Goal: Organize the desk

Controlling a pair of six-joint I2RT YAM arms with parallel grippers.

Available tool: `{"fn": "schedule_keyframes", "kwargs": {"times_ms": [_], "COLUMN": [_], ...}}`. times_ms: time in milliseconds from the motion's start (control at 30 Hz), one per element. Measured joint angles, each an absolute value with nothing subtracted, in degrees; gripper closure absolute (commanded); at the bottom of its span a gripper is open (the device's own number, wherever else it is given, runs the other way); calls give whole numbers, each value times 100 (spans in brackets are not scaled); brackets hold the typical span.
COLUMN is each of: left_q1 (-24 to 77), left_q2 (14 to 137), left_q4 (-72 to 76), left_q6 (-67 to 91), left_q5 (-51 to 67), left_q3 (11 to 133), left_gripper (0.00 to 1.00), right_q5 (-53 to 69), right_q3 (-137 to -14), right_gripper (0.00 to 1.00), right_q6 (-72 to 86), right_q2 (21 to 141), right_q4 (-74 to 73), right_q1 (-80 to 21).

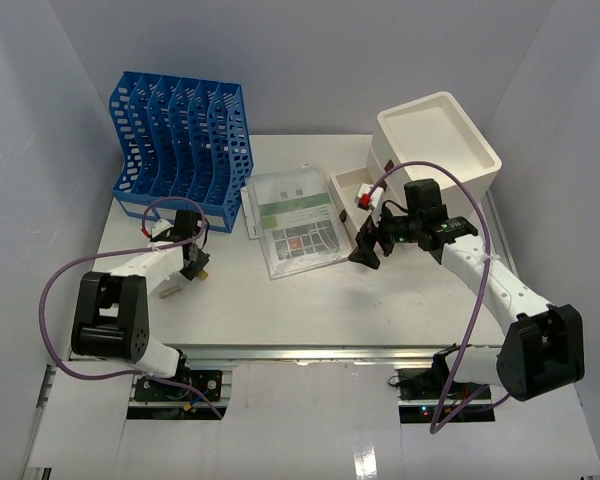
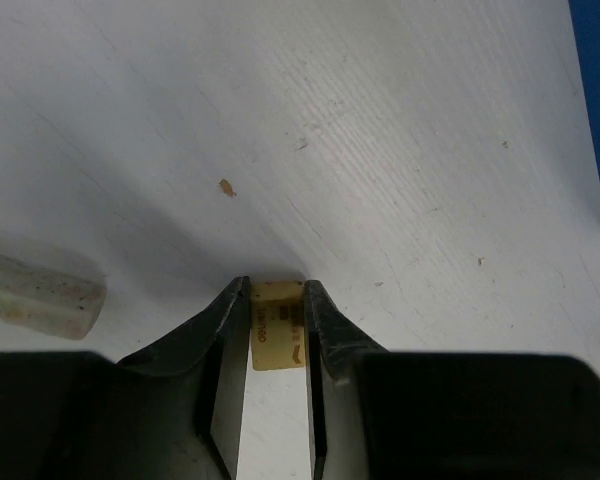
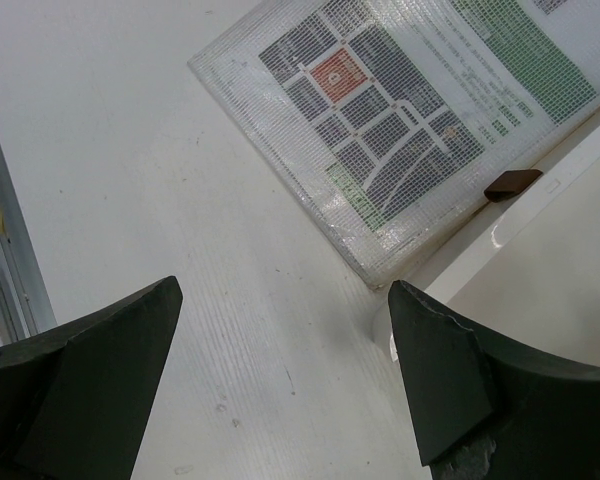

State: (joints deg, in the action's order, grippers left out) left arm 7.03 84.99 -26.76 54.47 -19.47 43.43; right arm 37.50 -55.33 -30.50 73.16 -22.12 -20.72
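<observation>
Tan and flat, a small tag [image 2: 277,335] lies on the desk [image 1: 280,310] just in front of the rack [image 1: 180,140], and the left gripper [image 2: 275,288] is down over it. Its fingers [image 2: 225,320] stand close on either side of the tag, one against its edge. Whether both press it yet I cannot tell. A white block [image 2: 40,295] lies near the tag, on the side away from the rack. The desk is the white top under everything, with the rack in its far left corner.

The pouch [image 1: 295,220] lies just right of the rack and an open drawer [image 1: 350,190] lies beyond it. The right gripper [image 3: 285,290] hangs over bare desk at the pouch's far corner from the rack, fingers spread wide, nothing between them.

The step in hand looks like picking up the loose tag. Next it likely needs a sure pinch on a thin piece that could slip or tip, then a straight lift clear of the top. If the drawer is where it goes, the carry runs well away from the rack and across the pouch, which may be a long reach for this arm
</observation>
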Motion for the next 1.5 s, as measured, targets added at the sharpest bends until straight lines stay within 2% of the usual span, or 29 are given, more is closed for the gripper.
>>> {"fn": "schedule_keyframes", "kwargs": {"times_ms": [300, 367, 500, 633, 833, 933, 1000, 1100, 1167, 1300, 1500], "left_q1": [769, 1085, 1996, 2978, 3727, 3856, 3896, 3916, 3918, 3917, 3914], "left_q2": [7933, 7608, 7267, 8067, 10282, 11439, 12001, 12543, 12801, 12985, 12704], "left_q4": [-2485, -2455, -1851, -827, -26, 85, -19, -191, -381, -617, -723], "left_q6": [5210, 5083, 4917, 4935, 4918, 4888, 4877, 4847, 4817, 4723, 4236], "left_q5": [-1298, -838, 260, 1132, 1738, 1820, 1846, 1845, 1853, 1838, 1596], "left_q3": [3933, 3860, 3931, 4587, 6999, 8436, 9198, 9921, 10282, 10519, 10306], "left_gripper": [96, 100, 100, 100, 99, 88, 69, 34, 21, 9, 4], "right_q5": [3735, 3724, 3704, 3732, 3766, 3780, 3782, 3791, 3813, 4024, 4627], "right_q3": [-5531, -5531, -5531, -5473, -5351, -5290, -5229, -5172, -5162, -5162, -5188], "right_gripper": [10, 10, 10, 10, 10, 10, 10, 10, 10, 10, 10], "right_q6": [-3068, -3077, -3105, -3161, -3194, -3194, -3194, -3198, -3204, -3294, -3691], "right_q2": [7177, 7067, 6735, 6407, 6185, 6141, 6094, 6052, 6047, 6047, 6167], "right_q4": [-2213, -2213, -2187, -2030, -1916, -1894, -1896, -1894, -1898, -1913, -2181], "right_q1": [-2024, -1958, -1754, -1500, -1285, -1218, -1150, -1095, -1080, -1065, -1069]}}
